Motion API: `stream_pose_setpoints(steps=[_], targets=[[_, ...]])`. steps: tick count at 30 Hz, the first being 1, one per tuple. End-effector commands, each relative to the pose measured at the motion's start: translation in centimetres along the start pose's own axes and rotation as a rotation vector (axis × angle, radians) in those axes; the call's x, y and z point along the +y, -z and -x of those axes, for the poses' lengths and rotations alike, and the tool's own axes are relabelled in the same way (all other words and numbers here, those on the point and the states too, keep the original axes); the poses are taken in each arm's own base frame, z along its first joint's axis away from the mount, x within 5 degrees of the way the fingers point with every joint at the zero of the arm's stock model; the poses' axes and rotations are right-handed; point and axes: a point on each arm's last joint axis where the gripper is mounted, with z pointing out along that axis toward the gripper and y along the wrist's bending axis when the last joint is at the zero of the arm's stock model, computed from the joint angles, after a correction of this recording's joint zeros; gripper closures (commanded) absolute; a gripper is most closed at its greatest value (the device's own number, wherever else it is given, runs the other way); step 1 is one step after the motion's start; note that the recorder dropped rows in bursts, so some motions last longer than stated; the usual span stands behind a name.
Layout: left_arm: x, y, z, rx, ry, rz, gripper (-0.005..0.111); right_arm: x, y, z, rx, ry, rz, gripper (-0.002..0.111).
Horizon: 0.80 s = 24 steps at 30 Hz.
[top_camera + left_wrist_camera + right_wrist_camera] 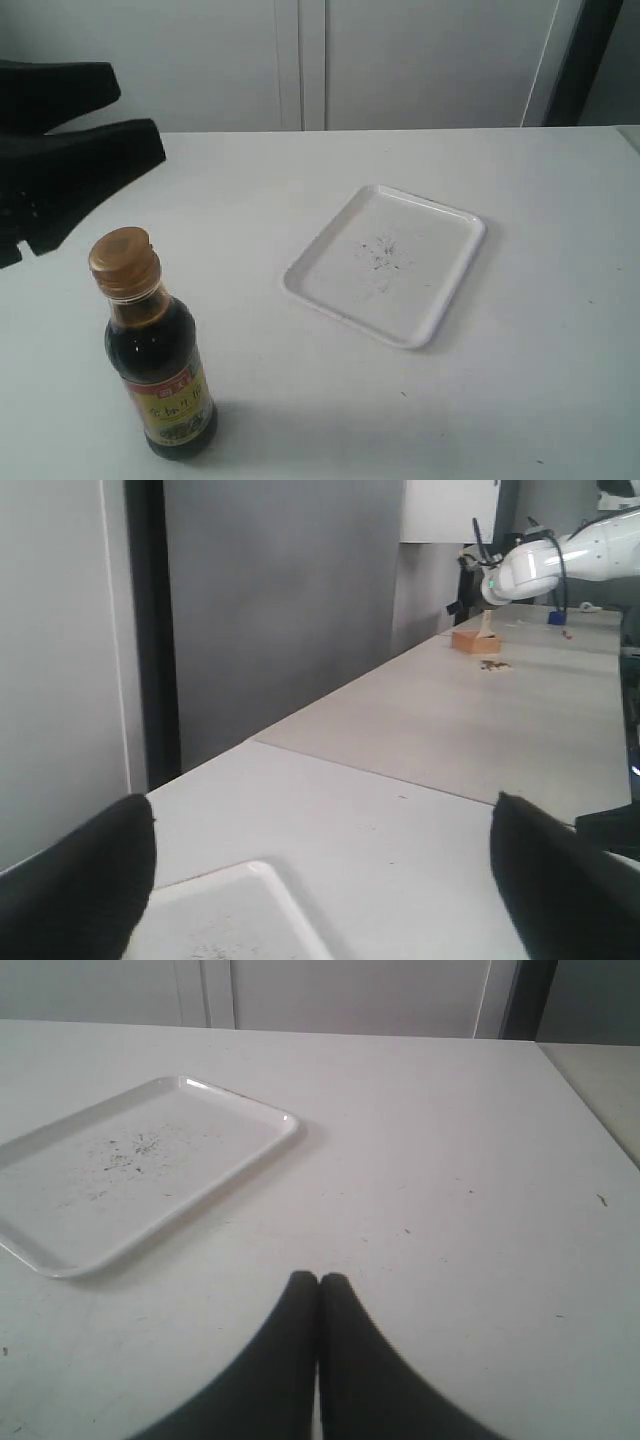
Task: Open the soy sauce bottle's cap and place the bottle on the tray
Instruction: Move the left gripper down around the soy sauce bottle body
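Soft, even light filled all three views, and the white counter [300, 400] looked bright, almost washed out. Near the left pincer [320, 810], whose fingers [90, 880] were blurred dark masses in its wrist view, the soy sauce bottle [160, 360] cast a faint, soft-edged shadow. Ahead of the right pincer [318, 1280], a featureless black silhouette, the tray [270, 1112] rim carried small glints.

White table [560, 400], pale cabinet doors [420, 60] behind it, distant brown block [470, 640]
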Motion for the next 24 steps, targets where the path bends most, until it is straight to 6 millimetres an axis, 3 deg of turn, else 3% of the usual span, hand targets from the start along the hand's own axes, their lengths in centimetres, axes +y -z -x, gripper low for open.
stream_pose_setpoints(steps=[1, 11, 24], targets=[[-1.1, -0.6, 0.4, -0.027, -0.006, -0.071, 0.011, 0.0, 0.0, -0.1, -0.001, -0.004, 0.002, 0.108], [-1.1, -1.1, -0.6, 0.04, -0.019, -0.002, 0.011, 0.0, 0.0, -0.1, -0.001, -0.004, 0.002, 0.108], [-0.5, -1.3, -5.0, 0.093, -0.002, -0.011, 0.011, 0.0, 0.0, -0.2, 0.0, -0.004, 0.002, 0.108]])
